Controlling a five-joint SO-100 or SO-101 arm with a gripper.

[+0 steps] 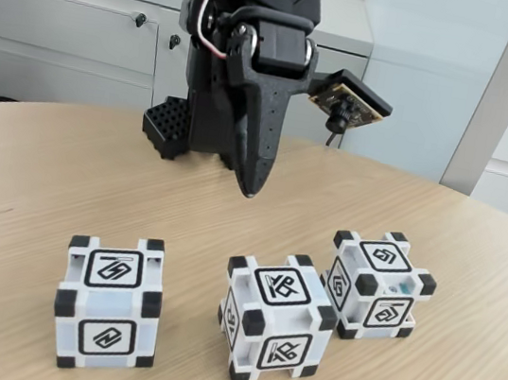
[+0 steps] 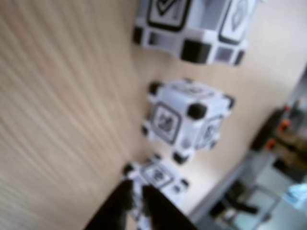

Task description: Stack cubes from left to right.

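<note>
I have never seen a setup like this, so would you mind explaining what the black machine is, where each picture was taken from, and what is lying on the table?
The black machine is a small robot arm standing on a round light wooden table. Its pointed black gripper hangs in the air above the table; the jaws look nearly closed and hold nothing. The fixed view is from a camera facing the arm across the table. The blurry wrist view is from the little camera mounted beside the gripper, looking down past the jaw tips. On the table sit three white plastic cubes with black corners and line symbols: a left cube standing apart, a middle cube, and a right cube close beside it. Nothing is stacked yet.
</note>
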